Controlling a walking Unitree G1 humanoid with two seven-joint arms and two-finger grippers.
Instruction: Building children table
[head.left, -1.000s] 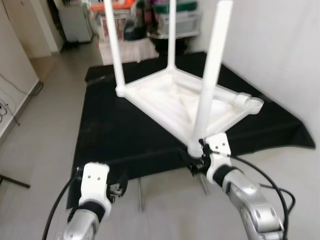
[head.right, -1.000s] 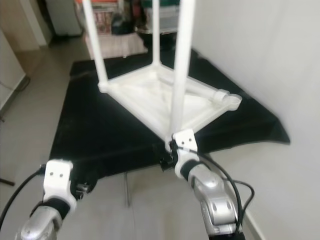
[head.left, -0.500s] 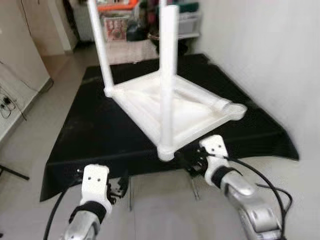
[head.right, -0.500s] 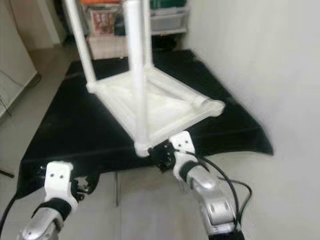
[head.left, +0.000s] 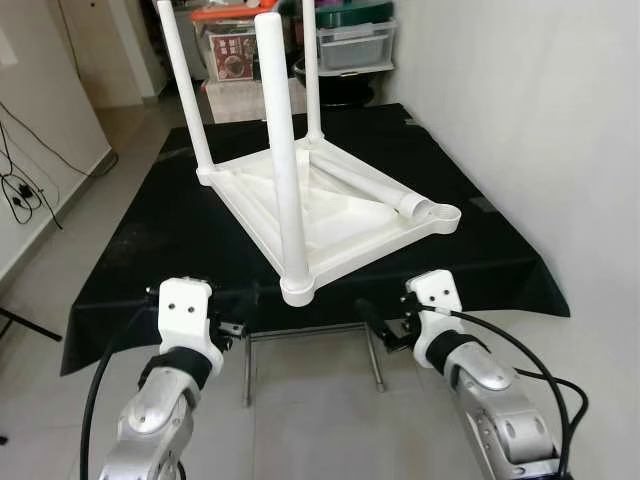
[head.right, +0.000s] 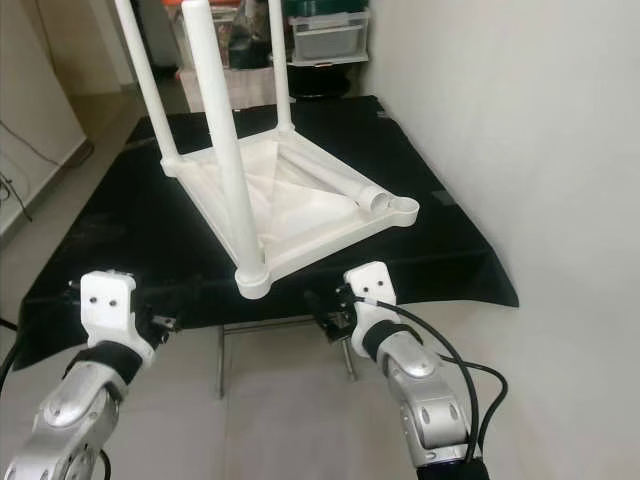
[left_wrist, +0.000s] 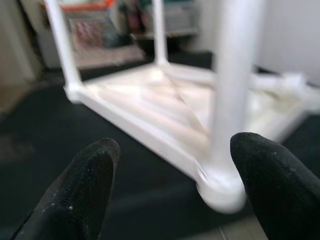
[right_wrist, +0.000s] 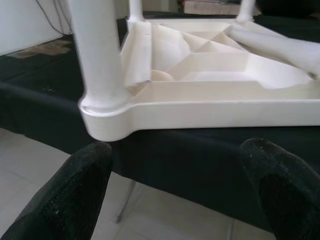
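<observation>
We stood at the near edge of the black-cloth-covered table (head.left: 180, 230), on which the white plastic children's table (head.left: 330, 215) lay upside down, its flat top against the cloth so that the leg sockets faced upward for assembly. Three white tubular legs stood upright in their corner sockets: the near leg (head.left: 282, 150), the far-left leg (head.left: 186, 95) and the back leg (head.left: 310, 75). A fourth loose white leg (head.left: 375, 190) lay on its side across the underside, its open end just beside the empty round corner socket (head.left: 442, 213) on our right, so by our judgement one leg was yet to be fitted. We held our left pincer (left_wrist: 170, 190) low in front of the near corner, its two black fingers (left_wrist: 87, 185) spread wide with nothing between them, framing the base of the near leg. Our right pincer (right_wrist: 175, 195) was likewise spread and empty, a little above the level of the table top and aimed at the same near corner from the other side. Both hung apart from the white plastic, touching nothing. We judged the next step to be lifting the loose leg and standing it in the empty socket, which would call for a reach well across the cloth toward our right. Storage boxes (head.left: 355, 40) stood on raised supports beyond the table.
</observation>
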